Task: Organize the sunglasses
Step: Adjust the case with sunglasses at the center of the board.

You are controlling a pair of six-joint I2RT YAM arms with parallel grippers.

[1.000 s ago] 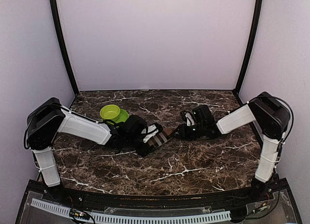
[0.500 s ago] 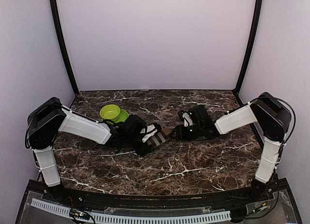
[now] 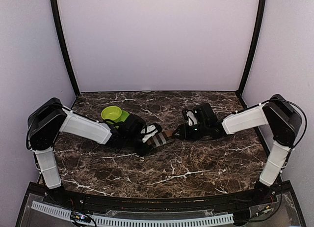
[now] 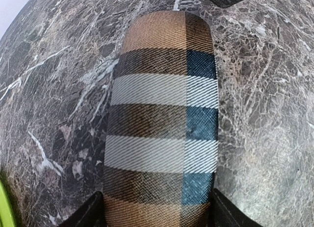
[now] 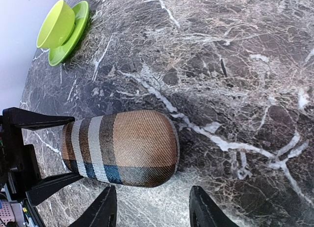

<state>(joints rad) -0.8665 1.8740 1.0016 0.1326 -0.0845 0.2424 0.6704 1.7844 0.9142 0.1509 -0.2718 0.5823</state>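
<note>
My left gripper (image 4: pixel 157 214) is pinching one end of a plaid glasses case (image 4: pixel 164 114), a finger pressing on each long side, as the case is lying flat on the marble table (image 3: pixel 196 168). My right gripper (image 5: pixel 154 207) is hovering just beside the case's other end, fingers spread and holding nothing. Well apart from the case, beyond my left arm, a green cup (image 5: pixel 54 23) is sitting on a matching saucer (image 5: pixel 78 28). Tan, white, brown and blue bands are crossing the case's fabric.

Tan, white, blue plaid case (image 4: pixel 162 124); lime-green cup (image 5: pixel 56 24)
</note>
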